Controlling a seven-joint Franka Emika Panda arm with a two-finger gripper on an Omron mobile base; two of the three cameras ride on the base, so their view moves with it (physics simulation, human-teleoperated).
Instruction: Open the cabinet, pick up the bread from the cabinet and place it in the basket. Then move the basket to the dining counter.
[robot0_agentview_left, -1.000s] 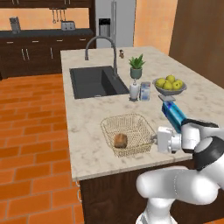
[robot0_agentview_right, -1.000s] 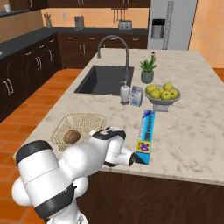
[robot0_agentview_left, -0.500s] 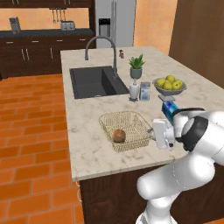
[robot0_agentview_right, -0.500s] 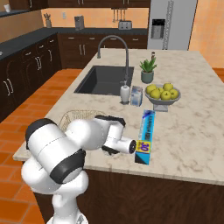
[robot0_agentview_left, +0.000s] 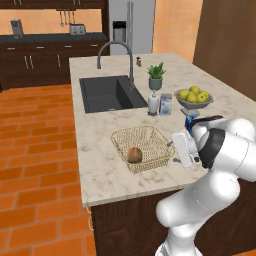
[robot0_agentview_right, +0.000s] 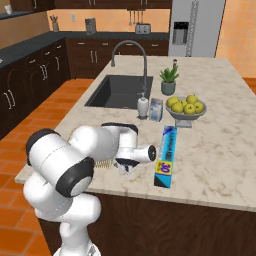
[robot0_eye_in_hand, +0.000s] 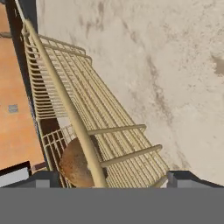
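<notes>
**Op:** Logging the set-down. Basket (robot0_agentview_left: 142, 147) sits on the dining counter (robot0_agentview_left: 100, 165), near its front edge, in front of the sink (robot0_agentview_left: 107, 93) and left of a blue box (robot0_agentview_right: 166, 156). Bread (robot0_agentview_left: 134, 155) lies inside, on the mesh floor.

**Obs:** Gripper state?

**Op:** Gripper (robot0_agentview_left: 176, 150) is at the basket's right rim. In the hand view the rim wire (robot0_eye_in_hand: 65, 100) runs between the two tips, which stand wide on either side; I judge the jaws spread, not pinching the wire.

**Obs:** How do I finish it cleanly?

**Op:** I judge the move nearly done. I'd back the hand straight away from the rim, so no finger hooks the mesh and drags the basket toward the edge. The box is just beside my forearm; I'd keep the retreat clear of it.
</notes>
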